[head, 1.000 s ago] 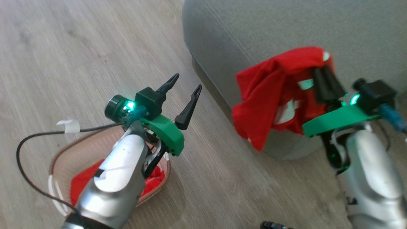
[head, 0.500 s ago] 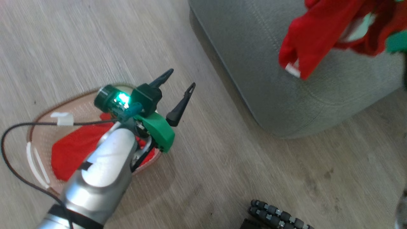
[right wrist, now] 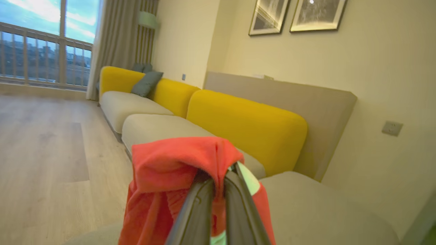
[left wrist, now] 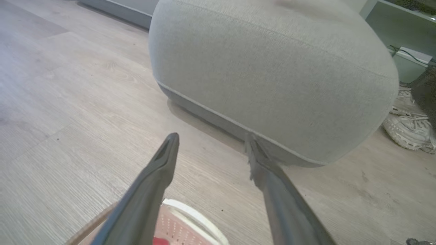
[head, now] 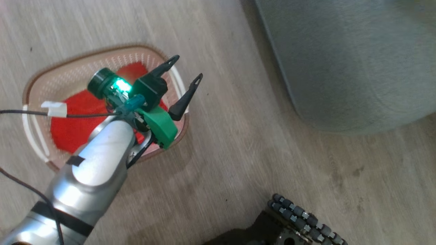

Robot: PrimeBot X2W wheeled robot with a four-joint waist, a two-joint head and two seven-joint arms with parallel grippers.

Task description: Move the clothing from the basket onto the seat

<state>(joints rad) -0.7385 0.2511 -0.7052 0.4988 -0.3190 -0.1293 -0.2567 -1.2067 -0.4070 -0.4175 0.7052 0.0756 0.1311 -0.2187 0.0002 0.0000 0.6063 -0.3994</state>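
The cream basket [head: 85,54] sits on the floor at the left of the head view, with a plain red piece of clothing [head: 68,129] lying in it. My left gripper [head: 186,68] hangs open and empty above the basket's right end; in the left wrist view it [left wrist: 211,146] points toward the grey-green seat [left wrist: 272,75], with the basket's white handle [left wrist: 190,217] below. My right gripper [right wrist: 218,177] is shut on a red garment [right wrist: 177,160] with a white band, held up over the seat's top [right wrist: 323,204]. The seat's rounded corner [head: 340,61] shows at the upper right.
Wood floor lies between basket and seat. My wheeled base [head: 299,217] shows at the bottom of the head view. A white shoe [left wrist: 408,129] lies on the floor beside the seat. A yellow-backed sofa [right wrist: 245,122] runs along the wall beyond the held garment.
The head view has swung toward the basket. The right gripper and its red garment rose past the seat's corner and left that view at the upper right. The left gripper stays open.
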